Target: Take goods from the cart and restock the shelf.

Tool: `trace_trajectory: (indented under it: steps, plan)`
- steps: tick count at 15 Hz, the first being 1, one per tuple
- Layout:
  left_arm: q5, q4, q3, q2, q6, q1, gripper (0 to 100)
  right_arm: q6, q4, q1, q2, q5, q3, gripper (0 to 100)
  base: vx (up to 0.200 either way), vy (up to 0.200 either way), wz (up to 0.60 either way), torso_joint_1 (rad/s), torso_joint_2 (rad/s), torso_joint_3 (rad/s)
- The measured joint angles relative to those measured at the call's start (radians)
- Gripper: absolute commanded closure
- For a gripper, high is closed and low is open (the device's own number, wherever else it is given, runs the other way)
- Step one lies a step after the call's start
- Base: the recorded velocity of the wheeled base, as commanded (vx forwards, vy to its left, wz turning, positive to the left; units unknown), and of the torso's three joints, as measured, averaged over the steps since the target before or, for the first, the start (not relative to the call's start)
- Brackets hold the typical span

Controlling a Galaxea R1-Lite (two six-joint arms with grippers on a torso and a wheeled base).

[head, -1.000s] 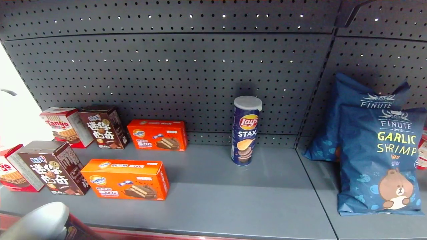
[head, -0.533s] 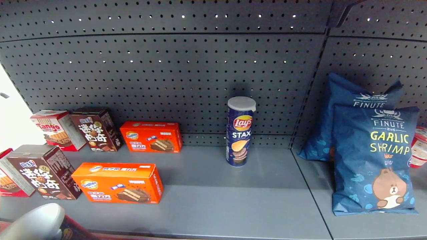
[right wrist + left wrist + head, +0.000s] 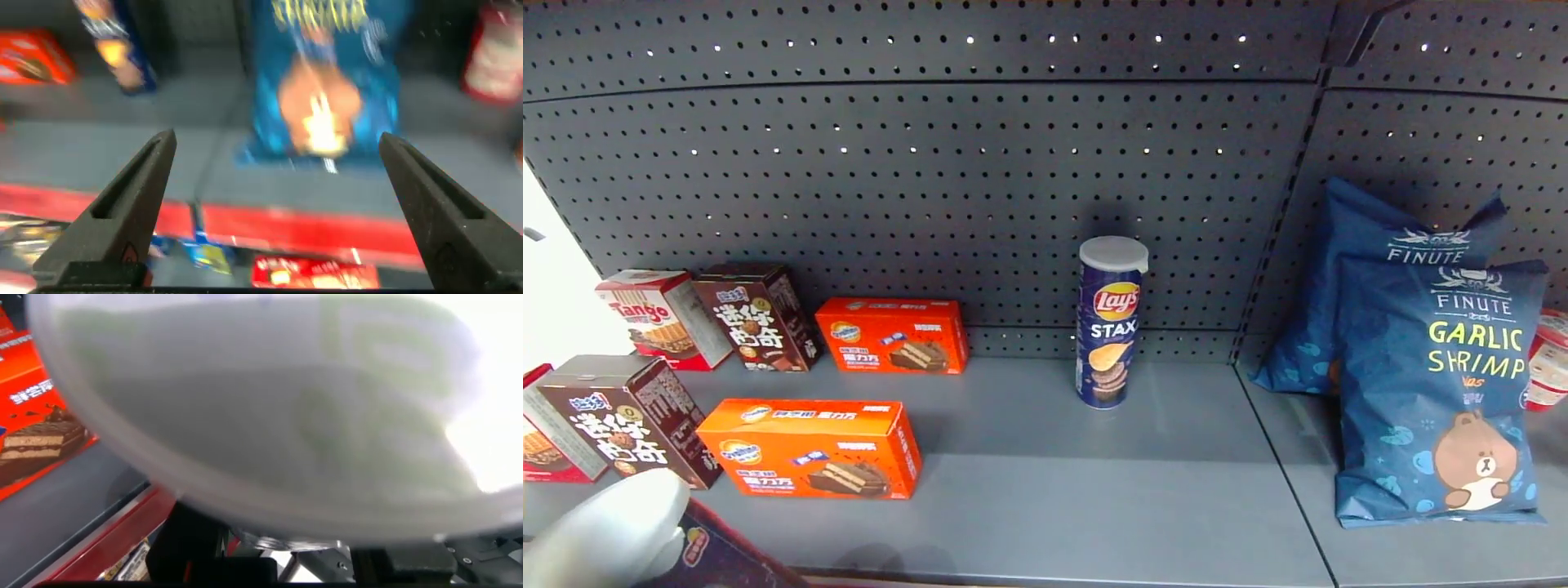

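Observation:
A chip can with a grey lid (image 3: 605, 531) and a dark blue body (image 3: 715, 559) rises tilted at the head view's bottom left, in front of the shelf (image 3: 1094, 482). Its lid (image 3: 270, 416) sits right against the left wrist camera, so my left gripper is shut on it, fingers hidden. A matching chip can (image 3: 1111, 322) stands upright at the shelf's back, also seen as a chip can (image 3: 118, 41) in the right wrist view. My right gripper (image 3: 276, 139) stands open and empty before the shelf's red front strip (image 3: 310, 229), facing a blue snack bag (image 3: 323, 90).
Two orange boxes (image 3: 809, 449) (image 3: 892, 335), brown boxes (image 3: 625, 420) (image 3: 756, 314) and two red wafer boxes (image 3: 662, 314) fill the shelf's left. Two blue bags (image 3: 1437, 384) lean at the right. Bare shelf lies between the orange boxes and the bags.
The head camera shifted, sliding the whole shelf picture left. The held can has come up and a little to the right at the bottom left corner.

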Motion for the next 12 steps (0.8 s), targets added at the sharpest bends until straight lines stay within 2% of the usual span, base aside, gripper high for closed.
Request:
trace_trajectory:
  steps: [3, 6, 9, 12]
  plan:
    - [-0.001, -0.002, 0.000, 0.034, 0.001, -0.005, 100, -0.049, -0.057, 0.135, 0.241, 0.098, -0.172, 0, 0.000, 0.000, 0.00, 0.000, 0.00, 0.000]
    - [-0.001, -0.002, 0.008, 0.059, 0.003, -0.011, 100, -0.100, -0.089, 0.275, 0.455, 0.129, -0.280, 0, 0.000, 0.000, 0.00, 0.000, 0.00, 0.000]
    - [-0.004, -0.002, 0.030, 0.069, 0.003, -0.015, 100, -0.117, -0.126, 0.360, 0.665, 0.147, -0.367, 0, 0.000, 0.000, 0.00, 0.000, 0.00, 0.000]
    - [-0.006, -0.002, 0.041, 0.072, 0.003, -0.018, 100, -0.204, -0.232, 0.393, 0.862, 0.213, -0.429, 0, 0.000, 0.000, 0.00, 0.000, 0.00, 0.000]
